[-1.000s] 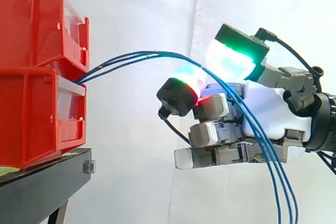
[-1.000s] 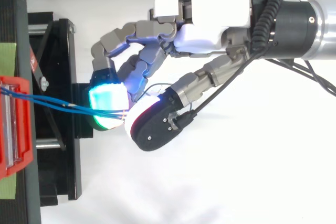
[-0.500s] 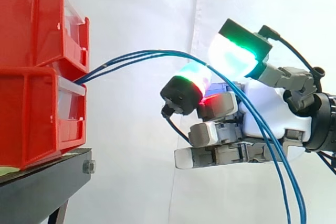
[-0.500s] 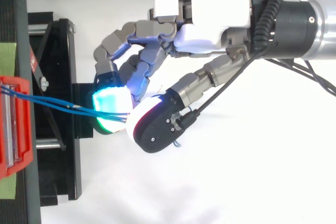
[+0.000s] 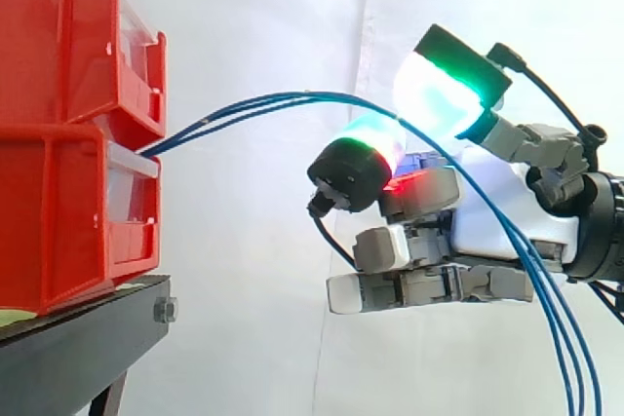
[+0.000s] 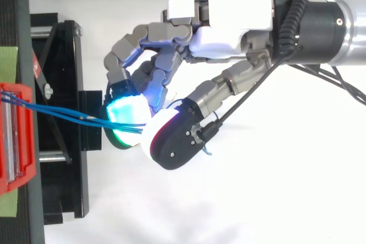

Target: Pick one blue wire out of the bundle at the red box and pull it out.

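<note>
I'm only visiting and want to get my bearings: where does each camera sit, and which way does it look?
Side view: beside the work at about its height, looking level across at the stacked red bins on the black stand; the hand enters from the right.
Top view: above the work, looking down on bins and stand at the left; the hand and arm reach in from the right.
Shared: the same hand, pinching the blue wires that run from the red bins.
</note>
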`<state>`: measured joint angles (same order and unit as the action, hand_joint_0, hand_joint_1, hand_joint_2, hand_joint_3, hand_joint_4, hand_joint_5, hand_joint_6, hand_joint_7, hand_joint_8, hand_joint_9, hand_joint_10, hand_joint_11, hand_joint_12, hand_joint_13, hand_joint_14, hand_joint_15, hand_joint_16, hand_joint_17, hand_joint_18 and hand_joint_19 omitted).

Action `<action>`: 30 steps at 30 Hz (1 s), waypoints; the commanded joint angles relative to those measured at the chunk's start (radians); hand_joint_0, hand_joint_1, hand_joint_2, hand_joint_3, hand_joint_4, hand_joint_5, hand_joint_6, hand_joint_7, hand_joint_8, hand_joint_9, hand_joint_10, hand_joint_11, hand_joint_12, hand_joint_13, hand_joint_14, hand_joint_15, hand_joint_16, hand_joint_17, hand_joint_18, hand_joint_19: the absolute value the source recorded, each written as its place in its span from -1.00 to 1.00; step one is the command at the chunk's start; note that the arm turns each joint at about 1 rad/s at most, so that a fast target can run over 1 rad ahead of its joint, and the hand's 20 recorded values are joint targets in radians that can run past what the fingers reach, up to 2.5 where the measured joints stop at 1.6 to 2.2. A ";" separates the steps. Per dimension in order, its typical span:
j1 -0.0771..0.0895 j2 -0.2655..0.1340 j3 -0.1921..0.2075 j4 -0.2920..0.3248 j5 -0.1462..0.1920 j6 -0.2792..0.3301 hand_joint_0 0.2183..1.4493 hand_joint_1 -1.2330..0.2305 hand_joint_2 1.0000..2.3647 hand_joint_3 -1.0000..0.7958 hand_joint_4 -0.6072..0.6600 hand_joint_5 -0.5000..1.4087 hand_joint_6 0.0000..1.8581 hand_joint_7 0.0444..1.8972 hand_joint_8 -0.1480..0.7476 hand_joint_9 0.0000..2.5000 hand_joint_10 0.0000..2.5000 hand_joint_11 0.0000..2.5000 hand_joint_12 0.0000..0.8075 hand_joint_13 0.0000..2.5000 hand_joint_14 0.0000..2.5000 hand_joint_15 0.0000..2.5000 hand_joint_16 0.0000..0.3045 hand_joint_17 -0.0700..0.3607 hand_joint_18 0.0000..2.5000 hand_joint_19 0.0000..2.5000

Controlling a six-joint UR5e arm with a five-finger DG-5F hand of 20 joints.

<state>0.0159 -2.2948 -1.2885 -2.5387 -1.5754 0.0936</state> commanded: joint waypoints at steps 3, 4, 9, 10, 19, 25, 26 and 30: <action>-0.001 0.000 0.000 0.000 0.000 0.000 -0.46 -0.43 -1.00 -0.40 0.23 -0.57 -0.05 0.31 -0.05 -0.06 -0.98 -0.04 -0.07 -0.26 -0.98 -0.31 -0.62 -0.08 -0.61 -0.58; -0.001 0.000 0.000 0.000 0.000 0.000 -0.46 -0.43 -1.00 -0.40 0.22 -0.57 -0.05 0.30 -0.05 -0.06 -0.98 -0.05 -0.07 -0.26 -0.98 -0.30 -0.62 -0.08 -0.61 -0.58; 0.001 0.000 0.000 0.000 0.000 0.000 -0.39 -0.49 -0.98 -0.30 0.19 -0.56 -0.05 0.34 -0.07 -0.06 -0.98 -0.03 -0.08 -0.25 -0.98 -0.31 -0.64 -0.10 -0.59 -0.58; -0.001 0.000 0.000 0.000 0.000 0.000 -0.38 -0.50 -0.98 -0.26 0.17 -0.56 -0.05 0.37 -0.06 -0.06 -0.98 -0.04 -0.08 -0.26 -0.98 -0.31 -0.64 -0.10 -0.59 -0.59; 0.001 0.000 0.000 0.000 0.000 0.000 -0.34 -0.56 -0.97 -0.07 0.02 -0.63 -0.02 0.41 -0.07 -0.18 -0.98 -0.07 -0.08 -0.31 -0.98 -0.31 -0.62 -0.07 -0.62 -0.61; 0.001 0.000 0.000 0.000 0.000 0.002 -0.42 -0.47 -0.97 -0.14 0.22 -0.64 -0.05 0.33 -0.08 -0.21 -0.98 -0.14 -0.08 -0.32 -0.98 -0.31 -0.61 -0.05 -0.64 -0.59; 0.001 0.000 0.000 0.000 0.000 0.002 -0.45 -0.39 -0.98 -0.16 0.29 -0.62 -0.09 0.33 -0.09 -0.20 -0.98 -0.19 -0.07 -0.32 -0.98 -0.31 -0.61 -0.05 -0.65 -0.59; 0.001 0.000 0.000 0.000 0.000 0.002 -0.46 -0.32 -0.97 -0.16 0.26 -0.56 -0.18 0.44 -0.13 -0.17 -0.98 -0.26 -0.08 -0.31 -0.98 -0.32 -0.61 -0.06 -0.66 -0.58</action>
<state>0.0167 -2.2948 -1.2885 -2.5387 -1.5754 0.0949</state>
